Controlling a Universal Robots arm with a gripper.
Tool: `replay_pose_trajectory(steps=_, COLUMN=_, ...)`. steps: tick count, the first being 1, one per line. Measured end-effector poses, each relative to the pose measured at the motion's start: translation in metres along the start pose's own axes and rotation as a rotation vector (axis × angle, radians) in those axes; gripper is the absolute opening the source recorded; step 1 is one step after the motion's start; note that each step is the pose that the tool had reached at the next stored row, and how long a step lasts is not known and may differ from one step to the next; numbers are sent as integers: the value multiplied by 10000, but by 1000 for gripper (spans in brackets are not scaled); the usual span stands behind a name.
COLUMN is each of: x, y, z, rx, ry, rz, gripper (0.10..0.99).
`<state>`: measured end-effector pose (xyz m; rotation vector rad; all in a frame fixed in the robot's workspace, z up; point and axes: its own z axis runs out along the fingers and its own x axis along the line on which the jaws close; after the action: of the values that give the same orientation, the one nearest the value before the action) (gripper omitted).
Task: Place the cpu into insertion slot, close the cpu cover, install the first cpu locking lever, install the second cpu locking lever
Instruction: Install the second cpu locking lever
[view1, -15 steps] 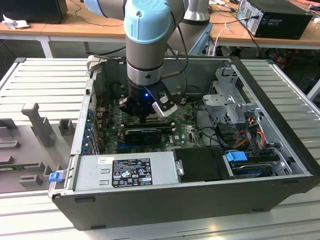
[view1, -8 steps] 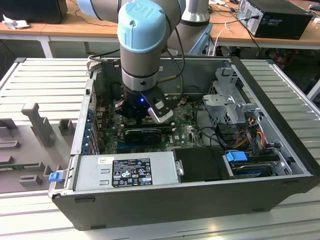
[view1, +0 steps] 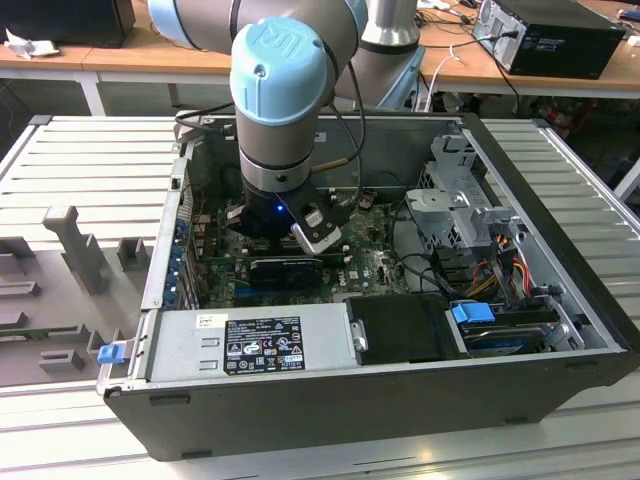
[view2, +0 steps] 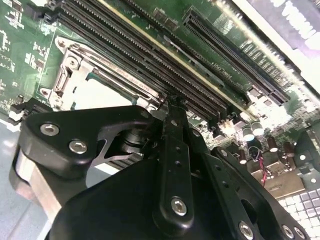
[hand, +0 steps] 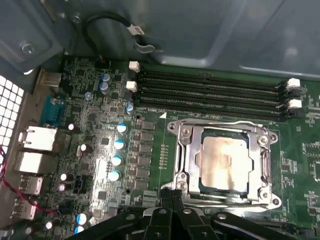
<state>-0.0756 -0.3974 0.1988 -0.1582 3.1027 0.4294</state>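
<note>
Green board — tool (hand: 172, 192) pinched shut, empty.

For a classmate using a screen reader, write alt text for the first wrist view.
The cpu sits in its socket with the cpu cover closed around it, on a green motherboard. The black gripper hovers beside the socket; memory slots lie beyond.

Arm (view1: 285, 90) reaches straight down, wrist vertical; gripper (hand: 172, 192) low, black fingers (view2: 172, 145) pressed together, nothing visible between them.
</note>
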Motion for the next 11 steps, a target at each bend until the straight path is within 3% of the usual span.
replay_pose_trajectory(steps=4, x=24, y=1, z=34, rx=-252, ry=-24, rz=-4, gripper=106)
replay_pose_trajectory(steps=6, x=30, y=7, z=17, rx=-281, ry=-30, rz=-3, gripper=106)
replay_pose_trajectory(steps=11, x=25, y=86, z=-246, rx=-279, ry=-26, rz=-2, gripper=106)
